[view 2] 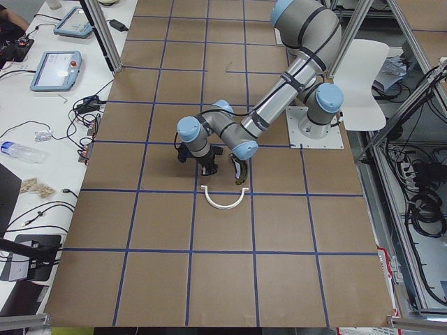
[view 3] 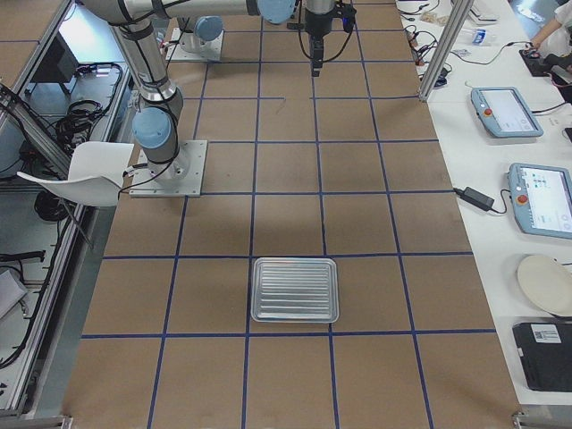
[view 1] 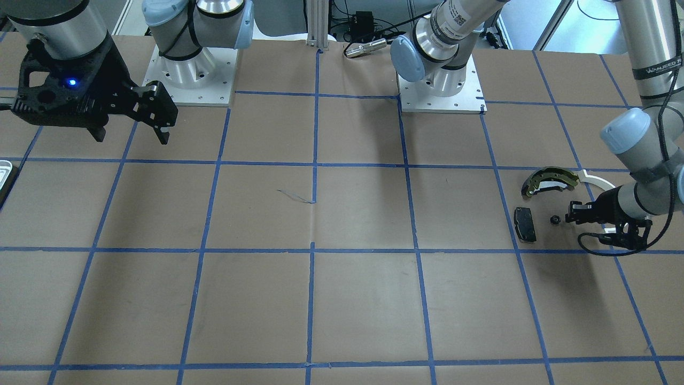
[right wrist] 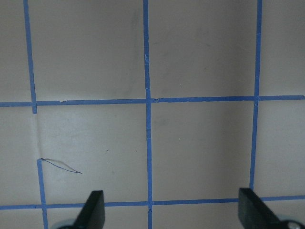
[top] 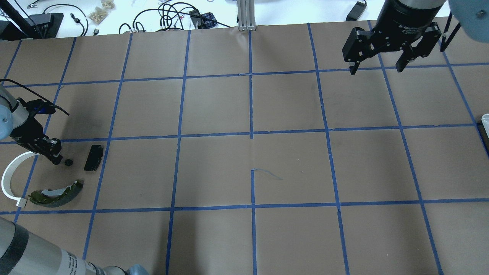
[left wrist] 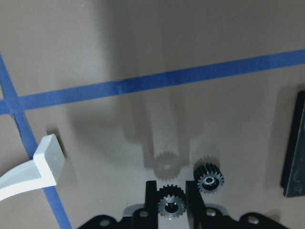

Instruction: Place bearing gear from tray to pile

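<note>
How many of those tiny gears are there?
2. One gear is pinched in the left claw; the other gear lies on the paper right beside it, near the black pad. The tray looks empty.

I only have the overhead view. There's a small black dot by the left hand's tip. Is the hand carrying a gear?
Observer: Yes. The left wrist view shows the left hand shut on one gear.
Operator: Then what's the dot?
Observer: Most likely a second gear, lying on the paper just beside the fingers.
Operator: Anything left in the tray?
Observer: The exterior right view shows the whole tray; I see no part in it, though a gear would be tiny there.
</note>
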You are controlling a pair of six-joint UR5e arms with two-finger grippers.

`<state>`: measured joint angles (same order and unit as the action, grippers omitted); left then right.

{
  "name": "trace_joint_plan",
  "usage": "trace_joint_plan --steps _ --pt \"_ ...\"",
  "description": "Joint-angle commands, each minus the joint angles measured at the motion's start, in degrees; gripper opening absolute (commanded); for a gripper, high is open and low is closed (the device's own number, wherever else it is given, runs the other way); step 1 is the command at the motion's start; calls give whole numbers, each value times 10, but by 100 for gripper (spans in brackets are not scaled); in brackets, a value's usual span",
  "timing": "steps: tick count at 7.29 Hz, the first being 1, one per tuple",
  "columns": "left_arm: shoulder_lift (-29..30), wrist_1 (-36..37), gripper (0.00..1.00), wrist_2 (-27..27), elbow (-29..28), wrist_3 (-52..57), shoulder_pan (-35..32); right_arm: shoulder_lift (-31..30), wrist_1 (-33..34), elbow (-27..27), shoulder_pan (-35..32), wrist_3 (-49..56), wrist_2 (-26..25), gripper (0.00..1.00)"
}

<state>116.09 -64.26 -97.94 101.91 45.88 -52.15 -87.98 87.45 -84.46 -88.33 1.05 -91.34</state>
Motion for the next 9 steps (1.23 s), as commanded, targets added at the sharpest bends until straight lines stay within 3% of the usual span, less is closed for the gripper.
trace_joint_plan --steps 1,3,4,5,6,9 --pt "2 -1 4 0 0 0 -2 0 0 0 1 0 -1 100" --pt "2 -1 23 -1 0 1 -2 0 0 0 1 0 -1 100" --pt "0 -1 50 -1 0 1 -2 0 0 0 1 0 -1 100" --pt "-1 -1 65 -2 0 2 -1 0 0 0 1 0 0 100" --pt "-2 -2 72 -3 0 3 -1 0 0 0 1 0 0 100" --pt "-22 -5 80 -4 -16 -3 -10 0 0 0 1 0 -1 100"
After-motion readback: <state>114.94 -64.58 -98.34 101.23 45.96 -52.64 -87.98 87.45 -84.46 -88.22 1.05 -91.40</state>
